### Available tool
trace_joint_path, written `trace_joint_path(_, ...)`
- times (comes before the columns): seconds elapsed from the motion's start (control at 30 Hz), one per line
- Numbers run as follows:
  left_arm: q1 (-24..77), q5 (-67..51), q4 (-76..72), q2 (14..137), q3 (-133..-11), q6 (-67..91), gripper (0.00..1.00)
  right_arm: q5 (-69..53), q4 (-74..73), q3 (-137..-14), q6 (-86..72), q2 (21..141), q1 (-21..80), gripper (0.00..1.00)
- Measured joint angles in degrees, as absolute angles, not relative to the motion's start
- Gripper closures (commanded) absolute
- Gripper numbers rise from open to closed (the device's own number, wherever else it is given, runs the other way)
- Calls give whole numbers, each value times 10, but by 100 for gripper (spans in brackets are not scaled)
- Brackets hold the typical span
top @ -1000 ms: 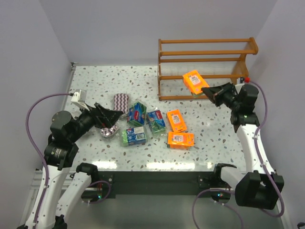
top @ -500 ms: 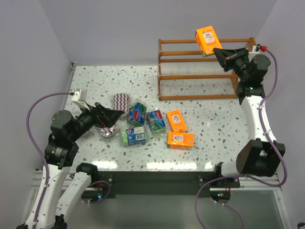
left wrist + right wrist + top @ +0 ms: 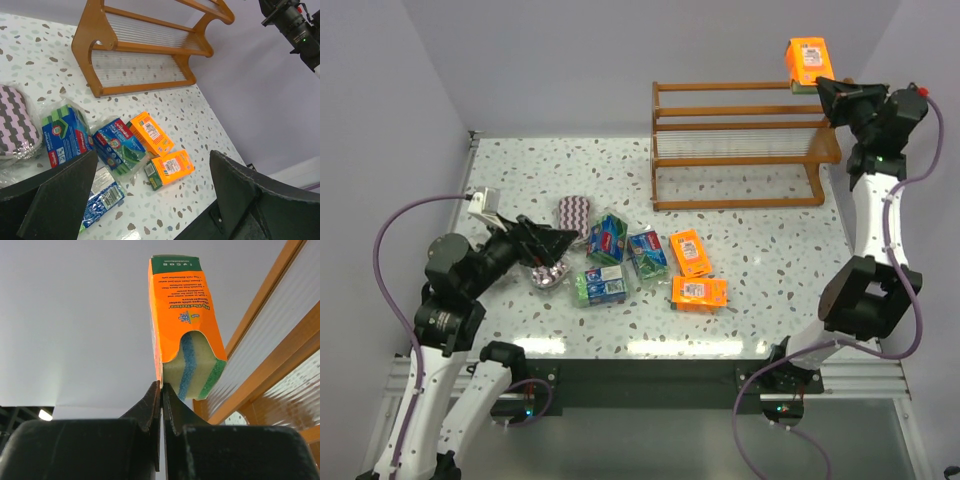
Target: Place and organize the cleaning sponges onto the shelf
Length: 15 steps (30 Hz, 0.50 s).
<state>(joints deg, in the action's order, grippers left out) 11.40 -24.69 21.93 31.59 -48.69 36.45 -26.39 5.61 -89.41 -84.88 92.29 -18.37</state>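
My right gripper (image 3: 825, 88) is shut on the edge of an orange sponge pack (image 3: 808, 62) and holds it high above the right end of the brown wooden shelf (image 3: 745, 145); the pack shows upright in the right wrist view (image 3: 182, 325). Two orange packs (image 3: 691, 252) (image 3: 699, 292) lie on the table. Three blue-green packs (image 3: 607, 240) (image 3: 647, 253) (image 3: 602, 285) lie left of them. A purple-white zigzag pack (image 3: 573, 213) lies further left. My left gripper (image 3: 560, 242) is open and empty, hovering above the packs' left side; another clear bag (image 3: 549, 276) lies under it.
The shelf stands at the table's back right, near the right wall, all tiers bare (image 3: 145, 45). The packs cluster mid-table (image 3: 120, 147). The table's front edge (image 3: 650, 345) runs just below the packs.
My right gripper has lifted the orange pack from in front of the shelf's lower tier up and to the right, above the shelf's top. The left arm has stayed still.
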Motion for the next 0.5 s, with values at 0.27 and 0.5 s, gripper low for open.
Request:
trace_joint_path(0.27,114,-248,187,316,-460,378,0,-286,-10,-937,-840,955,-233,100)
trace_joint_path(0.5,114,-251,159,316,-442,389,0,-298,-57,-960,-832,978,-266,100)
